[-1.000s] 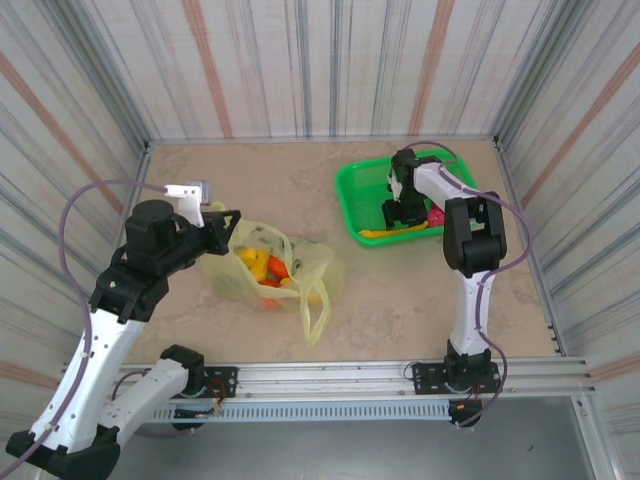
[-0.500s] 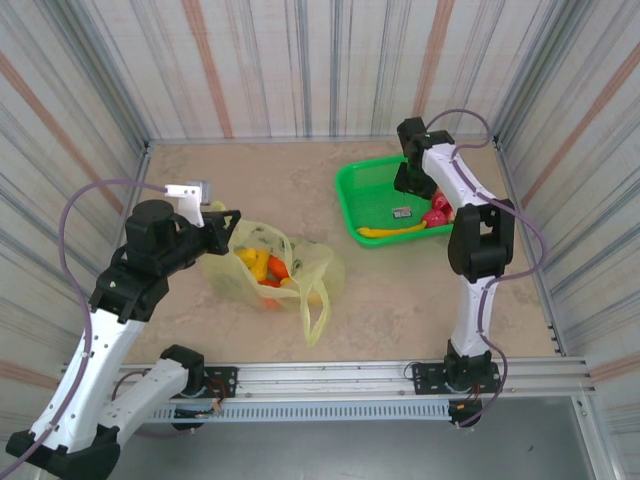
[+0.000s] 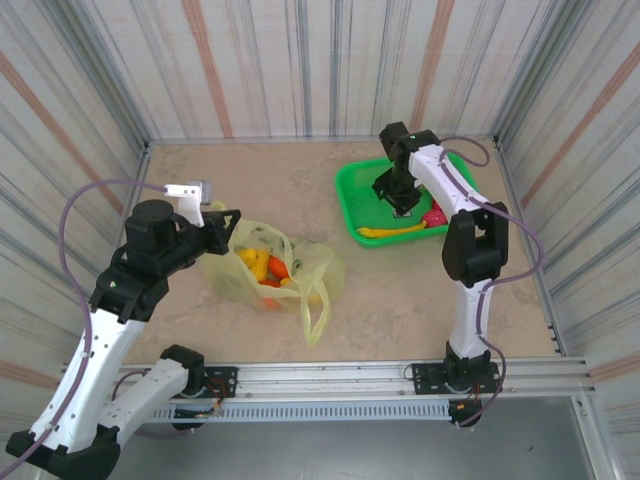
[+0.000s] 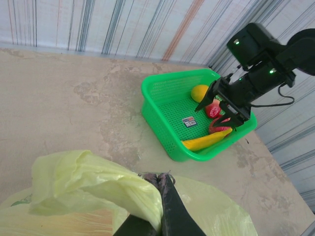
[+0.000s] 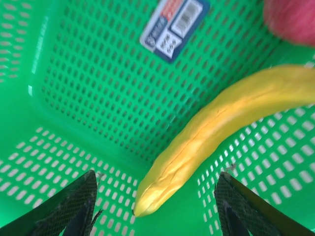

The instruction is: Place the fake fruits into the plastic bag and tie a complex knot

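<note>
The pale yellow-green plastic bag lies on the table with yellow and orange-red fake fruits inside. My left gripper is shut on the bag's rim, holding it up. In the green mesh basket lie a yellow banana, a lemon and red fruits. My right gripper hangs open inside the basket, its fingers on either side of the banana's near tip without touching it.
A barcode label is stuck on the basket floor. Striped walls close in the table at the back and both sides. The bag's loose handle trails toward the front rail. Bare table lies between bag and basket.
My right gripper rose inside the basket, and now hovers over the banana. The left arm and the bag have not moved.
</note>
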Available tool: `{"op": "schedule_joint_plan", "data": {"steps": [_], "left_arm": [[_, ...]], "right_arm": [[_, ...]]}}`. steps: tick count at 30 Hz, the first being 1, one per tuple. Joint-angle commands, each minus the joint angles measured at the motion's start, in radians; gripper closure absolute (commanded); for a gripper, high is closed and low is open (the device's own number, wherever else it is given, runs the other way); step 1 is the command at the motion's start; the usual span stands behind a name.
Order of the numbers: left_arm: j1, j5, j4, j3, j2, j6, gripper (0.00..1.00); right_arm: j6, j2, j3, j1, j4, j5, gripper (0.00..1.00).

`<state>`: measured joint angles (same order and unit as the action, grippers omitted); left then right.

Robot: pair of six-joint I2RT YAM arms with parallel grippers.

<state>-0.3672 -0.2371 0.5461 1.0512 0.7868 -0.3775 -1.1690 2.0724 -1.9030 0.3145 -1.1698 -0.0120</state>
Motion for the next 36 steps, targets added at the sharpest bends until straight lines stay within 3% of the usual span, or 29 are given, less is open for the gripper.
{"op": "schedule_joint_plan", "data": {"steps": [1,17,25,27,31,36], "left_arm": [[-0.007,0.015,-0.010,0.008,-0.007,0.025,1.00],[-0.007,0.018,-0.014,0.000,-0.005,0.023,1.00],[-0.007,0.024,0.001,0.012,-0.003,0.029,1.00],[-0.007,0.025,0.001,0.013,-0.002,0.029,1.00],[-0.007,0.021,-0.003,0.012,0.001,0.025,1.00],[-0.007,0.025,0.002,0.018,0.002,0.029,1.00]], "right_arm": [[-0.088,0.063,0.007,0.003,-0.089,-0.046,0.31],[-0.116,0.199,0.107,-0.014,0.083,-0.121,0.32],[-0.053,0.156,0.174,-0.025,0.263,-0.080,0.51],[-0.035,0.138,0.177,-0.026,0.277,-0.074,0.58],[-0.011,0.107,0.196,-0.039,0.306,-0.091,0.84],[0.062,0.009,0.235,-0.051,0.352,-0.102,0.84]]}}
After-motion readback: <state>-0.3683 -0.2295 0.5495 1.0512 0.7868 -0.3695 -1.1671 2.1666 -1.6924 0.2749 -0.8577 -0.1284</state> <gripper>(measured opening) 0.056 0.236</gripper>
